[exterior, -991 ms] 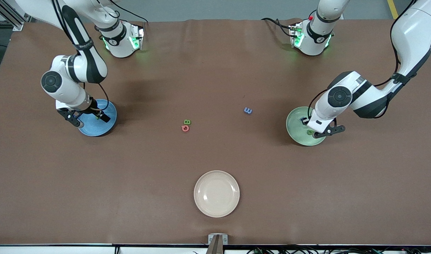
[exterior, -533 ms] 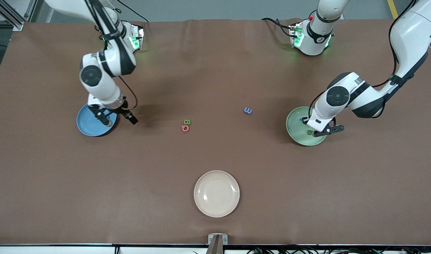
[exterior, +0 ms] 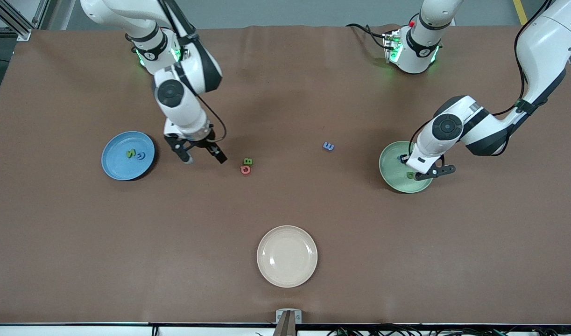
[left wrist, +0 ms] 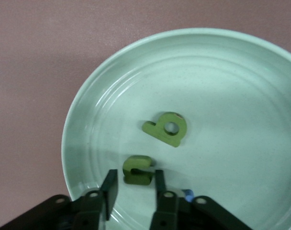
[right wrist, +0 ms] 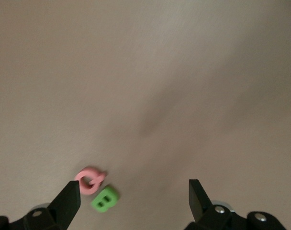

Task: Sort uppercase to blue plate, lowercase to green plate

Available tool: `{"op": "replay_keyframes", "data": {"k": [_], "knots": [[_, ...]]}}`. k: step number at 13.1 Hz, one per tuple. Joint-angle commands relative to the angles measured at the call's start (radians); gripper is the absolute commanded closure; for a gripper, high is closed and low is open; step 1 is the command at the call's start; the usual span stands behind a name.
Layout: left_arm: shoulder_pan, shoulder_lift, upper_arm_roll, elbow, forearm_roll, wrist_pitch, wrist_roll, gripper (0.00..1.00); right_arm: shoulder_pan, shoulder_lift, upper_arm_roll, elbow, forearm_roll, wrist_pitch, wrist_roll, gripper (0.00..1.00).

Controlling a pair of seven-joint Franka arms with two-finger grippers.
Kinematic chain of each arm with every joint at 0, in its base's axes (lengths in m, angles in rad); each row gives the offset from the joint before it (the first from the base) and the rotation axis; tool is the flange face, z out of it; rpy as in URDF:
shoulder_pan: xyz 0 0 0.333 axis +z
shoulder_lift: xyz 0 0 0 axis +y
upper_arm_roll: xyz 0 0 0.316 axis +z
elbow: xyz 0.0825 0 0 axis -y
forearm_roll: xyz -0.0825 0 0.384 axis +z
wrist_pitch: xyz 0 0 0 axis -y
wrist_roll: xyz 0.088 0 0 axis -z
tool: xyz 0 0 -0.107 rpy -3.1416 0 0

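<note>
Swinging away from the blue plate, which holds a green and a blue letter, the right claw hangs spread over the table beside the green B and pink Q; a blue three-pronged letter lies toward the green plate. Left wrist view: the left claw, slightly parted, brackets a green n lying in the plate beside a tailed letter. Right wrist view: both capitals look light, soft foam, best pinched across their outer edges.
</note>
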Motion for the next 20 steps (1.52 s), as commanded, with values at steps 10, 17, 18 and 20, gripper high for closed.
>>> {"op": "replay_keyframes", "data": {"k": [10,17,18,20], "knots": [[-0.385,-0.008,-0.145,0.186,-0.189,-0.066,-0.063,0.01,0.057,0.278,-0.013,0.315,0.016,-0.115,0.027,0.02],[-0.671,0.008,0.042,0.206,-0.186,0.071,-0.014,0.09,0.077,0.335,-0.011,0.315,0.019,-0.021,0.067,0.12],[-0.68,0.012,0.053,0.197,-0.186,0.101,0.01,0.14,0.077,0.34,-0.011,0.315,0.019,-0.018,0.067,0.15],[-0.682,0.011,0.082,0.165,-0.184,0.152,0.054,0.2,0.083,0.34,-0.011,0.315,0.022,-0.018,0.07,0.22]]}}
